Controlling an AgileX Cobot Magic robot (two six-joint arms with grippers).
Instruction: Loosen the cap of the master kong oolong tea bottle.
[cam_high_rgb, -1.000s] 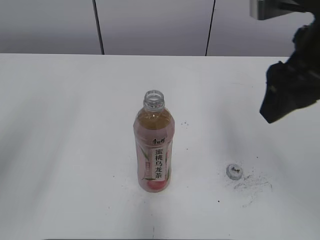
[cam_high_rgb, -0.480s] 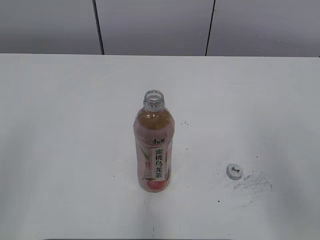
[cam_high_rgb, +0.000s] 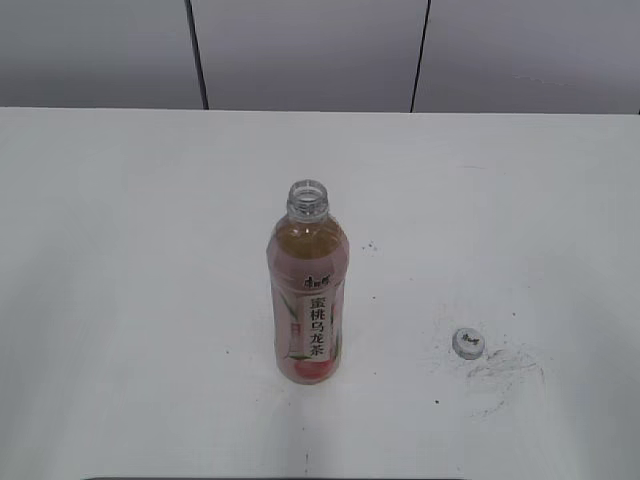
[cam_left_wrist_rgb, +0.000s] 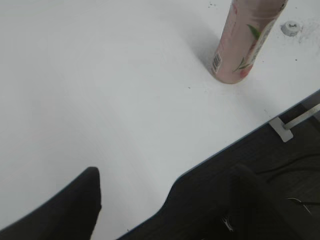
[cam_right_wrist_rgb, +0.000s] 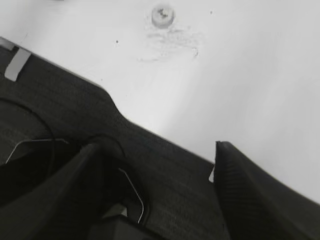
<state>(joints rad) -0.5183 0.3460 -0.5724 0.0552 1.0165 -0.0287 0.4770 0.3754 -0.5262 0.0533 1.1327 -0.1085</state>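
Observation:
The master kong oolong tea bottle (cam_high_rgb: 308, 300) stands upright in the middle of the white table, its neck open with no cap on it. The cap (cam_high_rgb: 467, 343) lies on the table to the bottle's right, apart from it. Neither gripper shows in the exterior view. In the left wrist view my left gripper (cam_left_wrist_rgb: 165, 200) is open and empty at the table's front edge, far from the bottle (cam_left_wrist_rgb: 245, 45) and the cap (cam_left_wrist_rgb: 291, 28). In the right wrist view my right gripper (cam_right_wrist_rgb: 157, 170) is open and empty over the table's edge, with the cap (cam_right_wrist_rgb: 163, 15) ahead of it.
The white table (cam_high_rgb: 130, 250) has dark scuff marks (cam_high_rgb: 505, 365) next to the cap. Its front edge and the dark floor with cables (cam_right_wrist_rgb: 45, 145) lie under both grippers. A grey panelled wall (cam_high_rgb: 310, 50) stands behind the table.
The right arm, seen at the upper right one second ago, has left the exterior view. The bottle and the cap have not moved.

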